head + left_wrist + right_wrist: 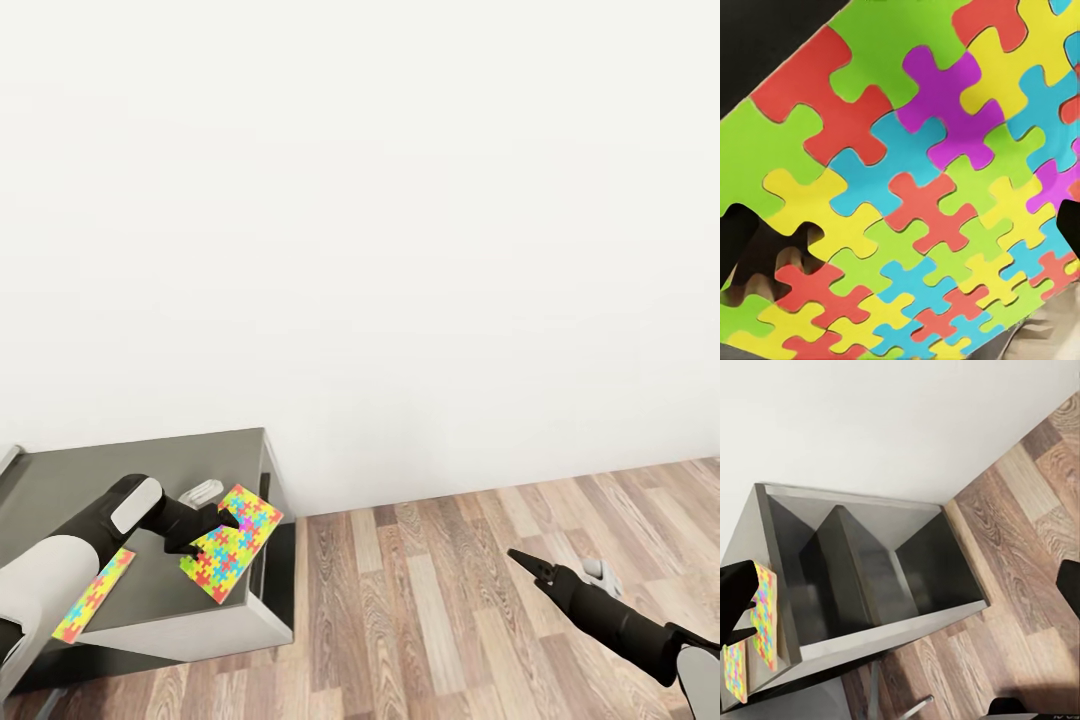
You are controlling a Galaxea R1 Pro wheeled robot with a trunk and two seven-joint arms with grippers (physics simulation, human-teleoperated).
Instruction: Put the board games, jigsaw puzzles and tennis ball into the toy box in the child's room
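Puzzle sheet (232, 542) tilted over dark grey side unit (150, 470), its right end past unit's right edge, clamped in left gripper (222, 524); fingertips partly hidden behind it. 2nd puzzle (94, 594) flat on unit, near front edge. Right gripper (530, 566) over wood floor (450, 600), nothing in it, jaw gap wide.

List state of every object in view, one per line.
Puzzle by the left gripper: puzzle tilted, near edge raised off the grey unit, jaws at it; grip not confirmable.
Second puzzle: flat on the unit, untouched.
Right gripper: over the wood floor, jaws wide apart, holding nothing.
Unit shelves: open.
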